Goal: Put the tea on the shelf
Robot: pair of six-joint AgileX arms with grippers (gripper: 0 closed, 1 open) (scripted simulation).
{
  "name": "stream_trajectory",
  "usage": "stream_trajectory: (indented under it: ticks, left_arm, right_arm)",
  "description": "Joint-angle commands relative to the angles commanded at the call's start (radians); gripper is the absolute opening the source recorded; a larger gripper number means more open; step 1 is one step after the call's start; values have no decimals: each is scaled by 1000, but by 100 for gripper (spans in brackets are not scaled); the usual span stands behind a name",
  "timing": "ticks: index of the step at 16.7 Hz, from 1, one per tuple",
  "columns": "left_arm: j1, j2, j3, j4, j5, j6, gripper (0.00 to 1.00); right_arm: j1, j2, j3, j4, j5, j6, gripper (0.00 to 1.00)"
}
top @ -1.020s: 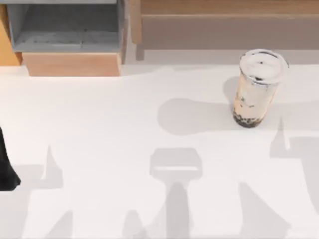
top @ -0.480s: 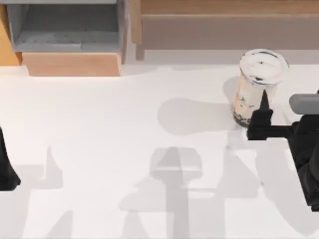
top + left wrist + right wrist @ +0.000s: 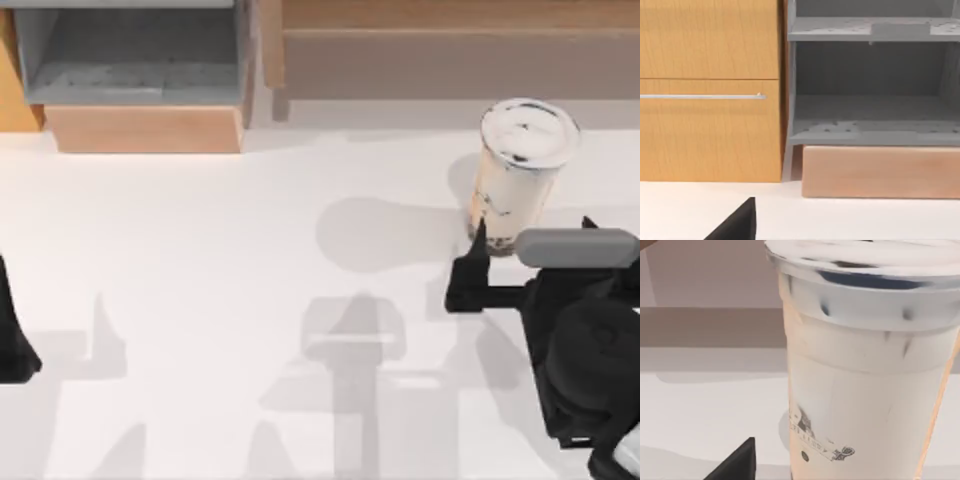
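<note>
- In the top view the right arm filled the lower right of the frame, its right gripper (image 3: 530, 240) at the near side of the tea (image 3: 518, 175).
- Its fingers were spread wide: one black fingertip (image 3: 478, 245) pointed up just left of the cup's base, and the other tip showed just above a grey part of the wrist, with the foot of the cup between them. No contact with the cup could be seen.
- In the right wrist view the tea (image 3: 865, 365) stood very close ahead, with a black finger (image 3: 737, 462) low in the frame, apart from the cup wall.
- The tea stood upright on the white table (image 3: 220, 260), right of centre, its white lid on, dark pearls at the bottom.
- Beyond it, at the upper right of the top view, ran the shelf (image 3: 450, 15), bare, with its grey-brown front panel just behind the cup.
- A grey-lined box (image 3: 130, 60) on a wooden base sat at the upper left.
- The left arm was parked at the left edge, lower down; whether the left gripper (image 3: 15, 340) was spread or closed, I cannot tell.
- The left wrist view faced the grey box (image 3: 870, 90) and an orange cabinet (image 3: 710, 90).
</note>
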Motion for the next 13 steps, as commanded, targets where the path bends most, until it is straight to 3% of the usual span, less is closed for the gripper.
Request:
stream_trajectory:
  ticks: [6,13]
  left_arm:
    - [0,0,0,0,0,0,100]
    - [0,0,0,0,0,0,100]
  right_arm:
    - [-15,6,13,-8,-13,-2,100]
    - [-140,117,222,-88,-137,-24,100]
